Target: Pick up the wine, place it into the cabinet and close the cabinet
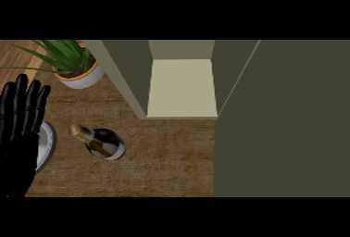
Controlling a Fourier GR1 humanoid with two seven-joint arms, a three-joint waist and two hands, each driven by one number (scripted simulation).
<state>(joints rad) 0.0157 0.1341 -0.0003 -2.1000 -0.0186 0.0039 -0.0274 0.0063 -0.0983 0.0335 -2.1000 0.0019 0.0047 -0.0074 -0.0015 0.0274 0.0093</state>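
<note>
A dark wine bottle (pixel 104 142) with a gold-foil neck stands on the brown wooden counter (pixel 164 162), left of centre. Behind it and to the right is the olive cabinet (pixel 123 69), its inside shelf (pixel 182 88) pale and bare. The cabinet door (pixel 280 120) is swung wide and fills the view's right side. My left hand (pixel 21 125) rests at the left edge, fingers straight and pointing up, a short way left of the bottle and not touching it. My right hand does not show.
A potted green plant (pixel 74 65) in a white pot stands at the back left, beside the cabinet's left wall. A round silver plate (pixel 46 146) lies at the left edge, partly under my left hand.
</note>
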